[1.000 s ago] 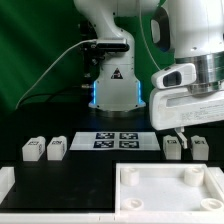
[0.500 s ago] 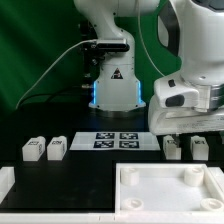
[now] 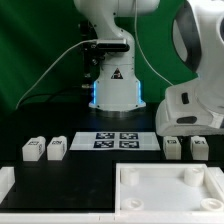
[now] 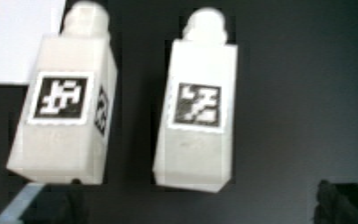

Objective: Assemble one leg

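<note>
End effector (image 4: pixel 190 206) hangs downward — spread open — over the leg (image 4: pixel 201 105) and its twin (image 4: pixel 66 105).

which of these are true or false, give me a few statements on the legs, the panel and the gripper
1. Two legs lie at the exterior view's left of the marker board. True.
2. The gripper is shut on a leg. False: its fingers are apart, and the two legs under it lie side by side on the table.
3. The white panel stands upright against the robot's base. False: it lies flat at the front of the table, toward the exterior view's right.
4. In the wrist view, both legs show a black-and-white tag facing the camera. True.
</note>
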Controlling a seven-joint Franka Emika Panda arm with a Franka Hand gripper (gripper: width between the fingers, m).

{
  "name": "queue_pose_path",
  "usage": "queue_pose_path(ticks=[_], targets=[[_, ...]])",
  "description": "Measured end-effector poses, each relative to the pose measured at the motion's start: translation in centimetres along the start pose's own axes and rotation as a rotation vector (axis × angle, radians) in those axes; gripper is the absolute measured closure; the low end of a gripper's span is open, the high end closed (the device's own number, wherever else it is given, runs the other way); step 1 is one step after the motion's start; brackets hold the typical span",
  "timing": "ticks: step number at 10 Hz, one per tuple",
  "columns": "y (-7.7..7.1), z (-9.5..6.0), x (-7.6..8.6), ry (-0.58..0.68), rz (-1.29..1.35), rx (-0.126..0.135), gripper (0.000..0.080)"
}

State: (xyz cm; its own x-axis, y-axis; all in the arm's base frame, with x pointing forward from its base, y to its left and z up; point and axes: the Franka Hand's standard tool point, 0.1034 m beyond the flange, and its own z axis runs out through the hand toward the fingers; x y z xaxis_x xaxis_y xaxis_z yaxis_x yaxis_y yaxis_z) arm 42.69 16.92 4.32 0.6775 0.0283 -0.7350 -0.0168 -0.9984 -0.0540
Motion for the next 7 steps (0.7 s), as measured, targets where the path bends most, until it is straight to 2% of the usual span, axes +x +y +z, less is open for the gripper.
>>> queue_pose_path(ticks=[1, 4, 5, 7], targets=[[-0.3, 0.2, 0.6, -0.031, 0.002, 0.0, 0.015], [-0.2, 0.2, 0.6, -0.02, 0.002, 0.0, 0.015], [-0.2, 0.7, 0.4, -0.026, 0.002, -0.003, 0.015], [-0.3, 2.8, 0.0, -0.02, 0.0, -0.009, 0.015]])
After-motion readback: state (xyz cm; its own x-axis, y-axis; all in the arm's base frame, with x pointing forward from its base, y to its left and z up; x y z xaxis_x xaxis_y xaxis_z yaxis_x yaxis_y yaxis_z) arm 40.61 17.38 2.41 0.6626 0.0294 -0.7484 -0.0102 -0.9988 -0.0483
